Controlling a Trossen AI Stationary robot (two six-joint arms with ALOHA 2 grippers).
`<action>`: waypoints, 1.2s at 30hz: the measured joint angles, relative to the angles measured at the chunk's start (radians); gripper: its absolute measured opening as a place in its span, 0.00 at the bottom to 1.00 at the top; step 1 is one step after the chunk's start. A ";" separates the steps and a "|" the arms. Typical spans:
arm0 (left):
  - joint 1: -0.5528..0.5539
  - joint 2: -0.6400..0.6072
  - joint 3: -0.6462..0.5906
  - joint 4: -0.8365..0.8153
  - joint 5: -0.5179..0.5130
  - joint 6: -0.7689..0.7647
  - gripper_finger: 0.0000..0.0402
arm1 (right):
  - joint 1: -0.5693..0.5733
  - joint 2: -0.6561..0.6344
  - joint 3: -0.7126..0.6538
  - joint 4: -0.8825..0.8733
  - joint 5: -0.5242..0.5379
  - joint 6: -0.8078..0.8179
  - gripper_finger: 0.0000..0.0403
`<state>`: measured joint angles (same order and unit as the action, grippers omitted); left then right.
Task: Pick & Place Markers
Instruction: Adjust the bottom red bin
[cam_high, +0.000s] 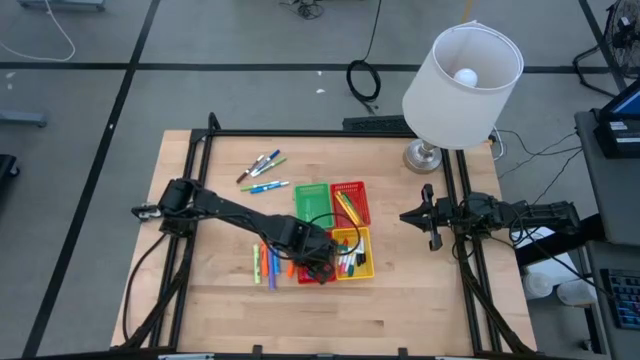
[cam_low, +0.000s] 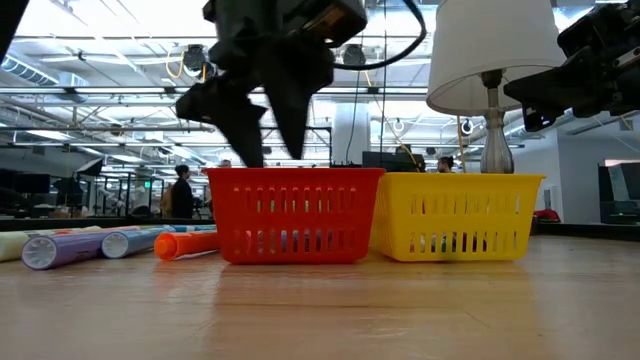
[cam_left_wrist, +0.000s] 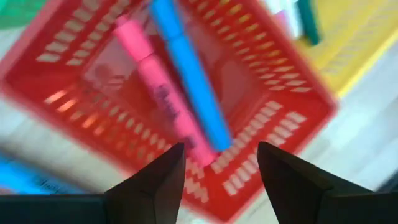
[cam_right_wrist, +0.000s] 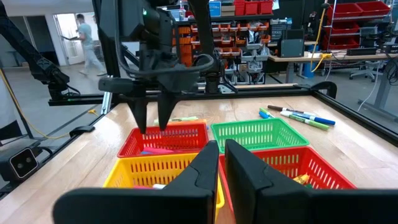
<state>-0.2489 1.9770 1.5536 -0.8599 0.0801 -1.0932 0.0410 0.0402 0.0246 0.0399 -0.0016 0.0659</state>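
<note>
left wrist view: pink marker (cam_left_wrist: 158, 93) lies in the red basket (cam_left_wrist: 273, 118) below the open left tool (cam_left_wrist: 221, 163).

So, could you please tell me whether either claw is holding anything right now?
Nothing is held. The left claw is open above the red basket; the right claw is shut and empty.

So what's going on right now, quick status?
Left gripper open above near red basket. Pink marker and blue marker lie inside. Right gripper shut, waiting aside. Nothing blocking.
</note>
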 joint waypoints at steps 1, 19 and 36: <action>-0.003 0.000 0.000 -0.024 -0.002 -0.004 0.52 | 0.000 0.000 0.000 0.000 0.000 0.000 0.04; -0.077 -0.200 0.000 -0.275 -0.294 -0.121 0.52 | 0.000 0.000 0.000 0.000 0.000 0.000 0.04; -0.149 -0.073 -0.044 -0.471 -0.273 -0.425 0.52 | 0.000 0.000 0.000 -0.001 0.000 0.000 0.04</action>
<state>-0.3979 1.9039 1.5099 -1.3307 -0.1930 -1.5178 0.0410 0.0402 0.0246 0.0391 -0.0017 0.0660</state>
